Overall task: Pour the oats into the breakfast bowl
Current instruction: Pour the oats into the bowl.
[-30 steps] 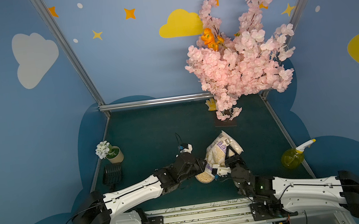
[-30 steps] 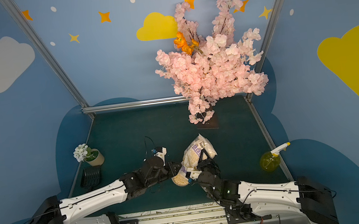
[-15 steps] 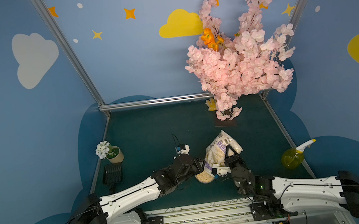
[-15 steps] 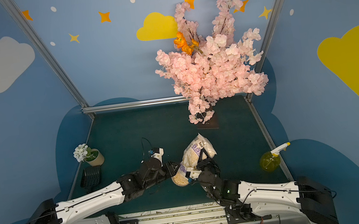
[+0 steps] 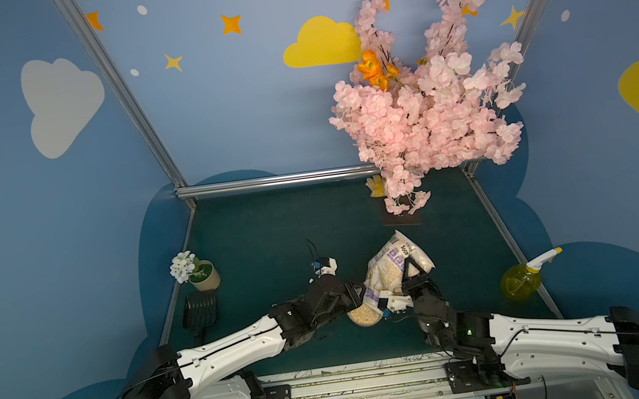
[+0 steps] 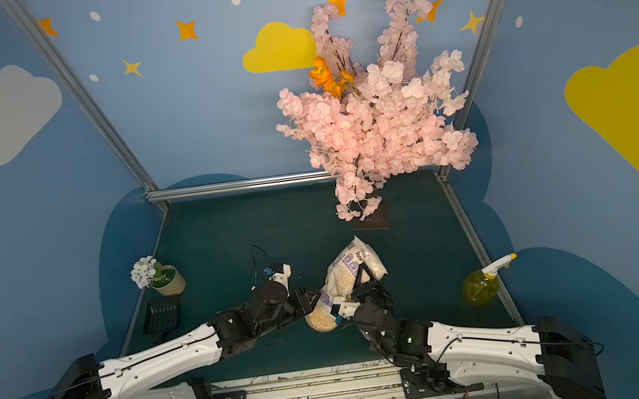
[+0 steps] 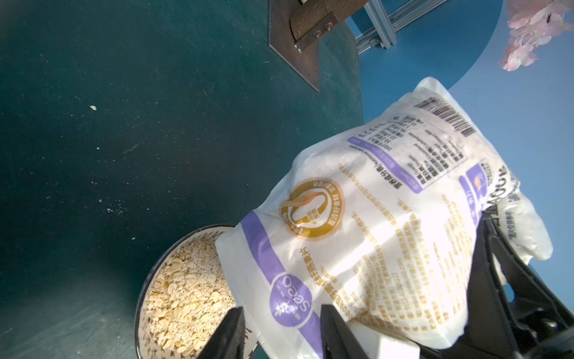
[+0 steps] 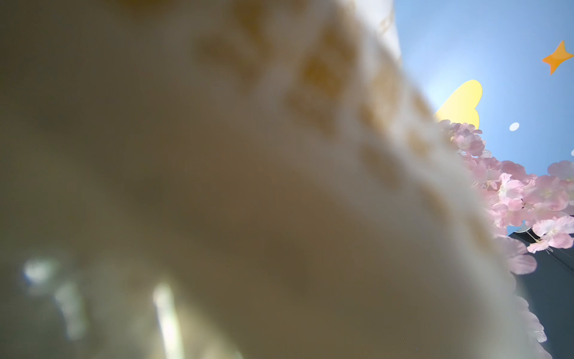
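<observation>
The oats bag [image 5: 391, 264] [image 6: 346, 272], clear plastic with white and purple print, hangs tilted with its mouth down over the breakfast bowl [image 7: 146, 279]. Pale oats [image 5: 364, 316] [image 6: 319, 321] fill the bowl nearly to the rim. My right gripper [image 5: 407, 277] [image 6: 362, 279] is shut on the bag's upper part. In the right wrist view the blurred bag [image 8: 248, 186] covers almost everything. My left gripper [image 5: 359, 289] [image 7: 281, 332] stands open at the bag's mouth. The purple-banded edge [image 7: 289, 298] lies between its fingers [image 7: 228, 334].
A beige pot with white flowers [image 5: 204, 274] and a black ribbed object [image 5: 200, 312] stand at the left edge. A yellow spray bottle [image 5: 521, 283] is at the right. A pink blossom tree [image 5: 424, 119] on a brown base [image 5: 402, 219] rises at the back right.
My left gripper has opened at the bag's mouth, and its arm has drawn back slightly. The right gripper and the tilted bag have stayed in place.
</observation>
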Tool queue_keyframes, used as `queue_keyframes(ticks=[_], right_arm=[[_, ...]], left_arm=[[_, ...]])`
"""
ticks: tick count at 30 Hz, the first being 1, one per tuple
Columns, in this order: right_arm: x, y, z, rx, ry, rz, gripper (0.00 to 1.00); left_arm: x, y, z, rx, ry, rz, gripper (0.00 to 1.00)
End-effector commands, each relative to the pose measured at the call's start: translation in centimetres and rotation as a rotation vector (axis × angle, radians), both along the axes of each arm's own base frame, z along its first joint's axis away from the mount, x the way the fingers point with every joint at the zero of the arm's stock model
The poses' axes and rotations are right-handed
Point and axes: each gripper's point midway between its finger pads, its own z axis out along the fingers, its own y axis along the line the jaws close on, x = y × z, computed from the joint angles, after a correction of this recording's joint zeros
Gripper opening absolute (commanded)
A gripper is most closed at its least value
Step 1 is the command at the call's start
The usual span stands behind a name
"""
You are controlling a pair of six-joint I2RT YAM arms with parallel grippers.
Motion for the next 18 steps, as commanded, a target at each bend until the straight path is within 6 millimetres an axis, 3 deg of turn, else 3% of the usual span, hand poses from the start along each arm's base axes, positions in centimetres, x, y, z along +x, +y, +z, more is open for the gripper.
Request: queue_keyframes(ticks=[1, 4, 7, 10, 13, 15, 18], right_arm=[[0.1, -0.5, 5.1, 0.271, -0.091, -0.049, 0.00], [0.2, -0.3, 3.3, 0.175, -0.055, -0.048, 0.00], [0.3, -0.1, 5.6, 0.292, -0.092, -0.034, 0.00], [0.2, -0.2, 3.6, 0.187, -0.051, -0.039, 0.00], [0.0, 0.2, 5.0, 0.276, -0.077, -0.023, 0.00], [-0.2, 0.4, 3.5, 0.196, -0.046, -0.020, 0.00], [-0.1, 0.4, 4.6, 0.262, -0.081, -0.030, 0.00]], left_arm=[[0.0, 0.0, 0.2, -0.010, -0.009, -0.003, 0.44], [-0.1, -0.4, 0.0, -0.018, 0.000, -0.013, 0.43], [-0.2, -0.9, -0.2, -0.024, 0.012, -0.030, 0.40], [-0.3, -1.2, -0.5, -0.033, 0.025, -0.033, 0.39], [-0.4, -1.6, -0.7, -0.042, 0.035, -0.044, 0.38], [-0.4, -1.8, -0.7, -0.049, 0.037, -0.046, 0.38], [-0.4, -2.1, -0.8, -0.054, 0.041, -0.055, 0.38]])
